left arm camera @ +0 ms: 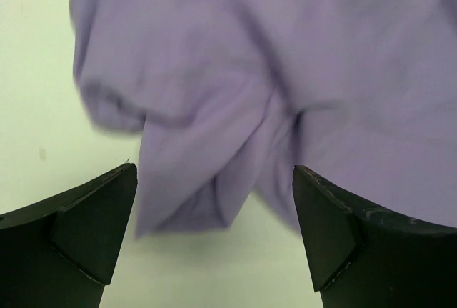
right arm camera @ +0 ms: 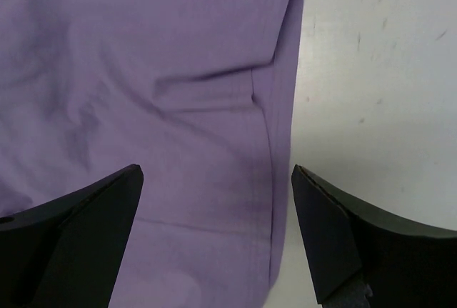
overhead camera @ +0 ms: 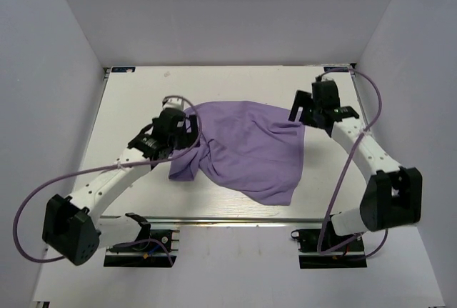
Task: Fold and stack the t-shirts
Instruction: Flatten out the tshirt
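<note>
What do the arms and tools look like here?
The left arm and right arm have white links and black joint housings. The left tool and right tool are black, with wedge-shaped fingers. A thin purple cable loops along each.

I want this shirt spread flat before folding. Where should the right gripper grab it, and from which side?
Probably the straight hemmed edge of the t-shirt, coming straight down from above. It lies flat on the table, and the open right gripper is still well above it; the shirt's left side is bunched.
</note>
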Controlling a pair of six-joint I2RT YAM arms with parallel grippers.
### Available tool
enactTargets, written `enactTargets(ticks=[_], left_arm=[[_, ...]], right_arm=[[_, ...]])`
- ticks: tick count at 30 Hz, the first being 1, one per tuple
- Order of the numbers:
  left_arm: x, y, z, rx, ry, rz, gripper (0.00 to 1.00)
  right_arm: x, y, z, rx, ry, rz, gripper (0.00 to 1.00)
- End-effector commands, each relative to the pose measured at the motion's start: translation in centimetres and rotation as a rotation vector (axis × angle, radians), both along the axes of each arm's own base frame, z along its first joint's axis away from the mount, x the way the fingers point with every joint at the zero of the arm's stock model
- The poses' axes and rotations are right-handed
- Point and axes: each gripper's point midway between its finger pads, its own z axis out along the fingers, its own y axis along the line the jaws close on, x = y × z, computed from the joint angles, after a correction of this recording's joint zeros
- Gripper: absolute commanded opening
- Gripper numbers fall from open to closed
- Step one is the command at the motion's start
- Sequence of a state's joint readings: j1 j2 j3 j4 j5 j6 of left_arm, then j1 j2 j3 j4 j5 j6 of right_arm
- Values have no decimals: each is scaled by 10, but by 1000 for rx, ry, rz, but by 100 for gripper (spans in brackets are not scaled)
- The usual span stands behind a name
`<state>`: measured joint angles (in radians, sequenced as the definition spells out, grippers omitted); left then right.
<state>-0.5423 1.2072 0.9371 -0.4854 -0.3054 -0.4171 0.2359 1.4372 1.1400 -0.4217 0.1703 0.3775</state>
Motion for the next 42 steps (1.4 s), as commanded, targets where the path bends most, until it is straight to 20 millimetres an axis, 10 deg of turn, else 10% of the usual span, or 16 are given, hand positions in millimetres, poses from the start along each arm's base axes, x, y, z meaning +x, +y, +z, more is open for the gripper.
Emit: enactTargets(ticks=[1, 13, 21, 28, 34, 38, 41, 42], left_arm=[[-48, 23, -48, -8, 190, 110, 99], [-94, 64, -108, -23, 229, 314, 99], [-72, 35, -120, -130, 167, 202, 89], [-75, 30, -136, -118, 194, 158, 56], [-78, 25, -134, -161, 177, 129, 0], [-74, 17, -113, -211, 111, 84, 0], [-66, 18, -90, -230, 29, 80, 0], [-63, 18, -83, -238, 6, 84, 0]], right_arm=[[-29, 13, -13, 94, 27, 44, 90], [-176, 36, -81, 261, 324, 221, 90], [-215, 43, -111, 258, 460, 220, 85], [-237, 56, -134, 254, 568, 243, 85], [-258, 61, -145, 239, 632, 274, 85], [-255, 73, -145, 248, 604, 318, 61], [-233, 88, -131, 272, 514, 341, 0], [-225, 87, -129, 259, 485, 322, 0]])
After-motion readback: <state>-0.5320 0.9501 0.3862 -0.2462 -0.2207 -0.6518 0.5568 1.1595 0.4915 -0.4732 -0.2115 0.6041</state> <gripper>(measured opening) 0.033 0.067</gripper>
